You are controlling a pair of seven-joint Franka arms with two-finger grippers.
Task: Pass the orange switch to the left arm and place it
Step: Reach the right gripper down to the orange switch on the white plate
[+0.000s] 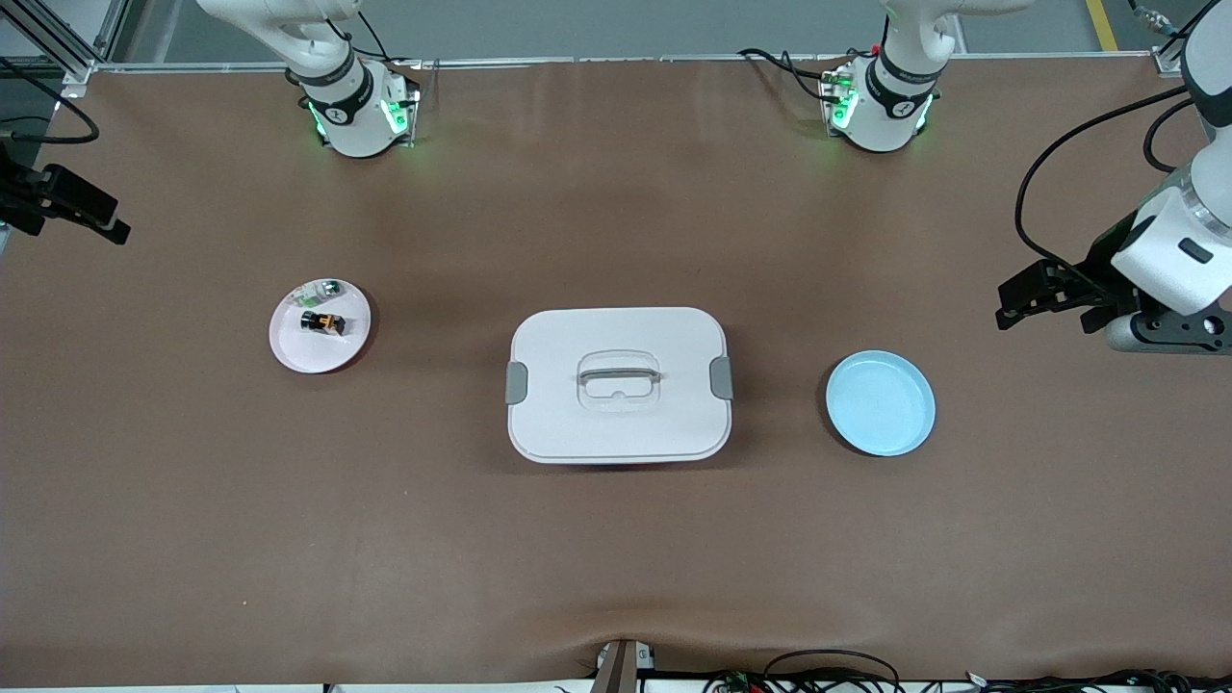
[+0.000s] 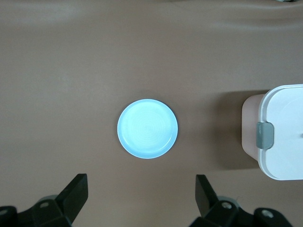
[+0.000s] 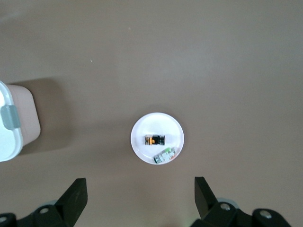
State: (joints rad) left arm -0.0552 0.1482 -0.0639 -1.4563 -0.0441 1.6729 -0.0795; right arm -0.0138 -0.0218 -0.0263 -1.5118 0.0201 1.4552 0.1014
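Observation:
The orange switch [image 1: 321, 322] [image 3: 155, 140], a tiny black cylinder with an orange end, lies on a small white plate [image 1: 310, 356] [image 3: 156, 122] toward the right arm's end of the table. The big white box [image 1: 618, 383] [image 2: 284, 132] [image 3: 10, 124] stands mid-table, lid on and grey clips at its ends. My right gripper [image 1: 111, 219] [image 3: 140, 185] hangs open and empty, high over the table's edge at its own end. Over the table at the other end, my left gripper [image 1: 1011, 303] [image 2: 141, 184] hangs open and empty too.
A small silvery-green component [image 1: 327, 288] [image 3: 166, 155] shares the white plate with the switch. An empty light-blue plate [image 1: 880, 402] [image 2: 147, 128] sits beside the box toward the left arm's end. Bare brown table surrounds the box.

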